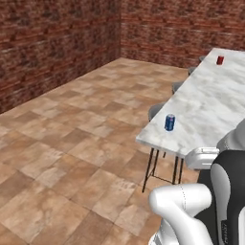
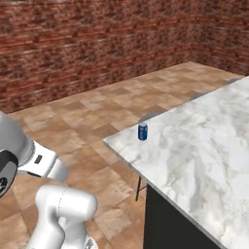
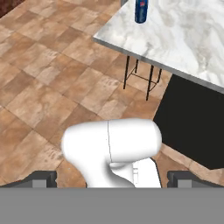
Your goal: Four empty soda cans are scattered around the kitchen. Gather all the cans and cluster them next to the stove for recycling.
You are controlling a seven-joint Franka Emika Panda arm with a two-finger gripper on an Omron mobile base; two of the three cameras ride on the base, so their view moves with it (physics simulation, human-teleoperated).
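Note:
A blue soda can (image 1: 169, 122) stands upright near the corner of the white marble counter (image 1: 206, 105). It also appears as the blue can (image 2: 142, 131) in the right base view and the blue can (image 3: 141, 11) at the top of the hand view. A red soda can (image 1: 220, 60) stands at the counter's far end. My gripper (image 3: 113, 179) is open, its fingertips (image 3: 43, 179) set wide apart with nothing between them. It hangs high over my own base, well short of the counter (image 3: 183, 35) and the blue can. The stove is out of view.
Grey stools (image 1: 155, 111) are tucked along the counter's left side, their thin black legs (image 3: 140, 76) under the corner. The island's black base (image 3: 192, 127) drops below the marble top (image 2: 204, 151). Brown tiled floor (image 1: 72, 143) stretches left to red brick walls (image 1: 57, 43).

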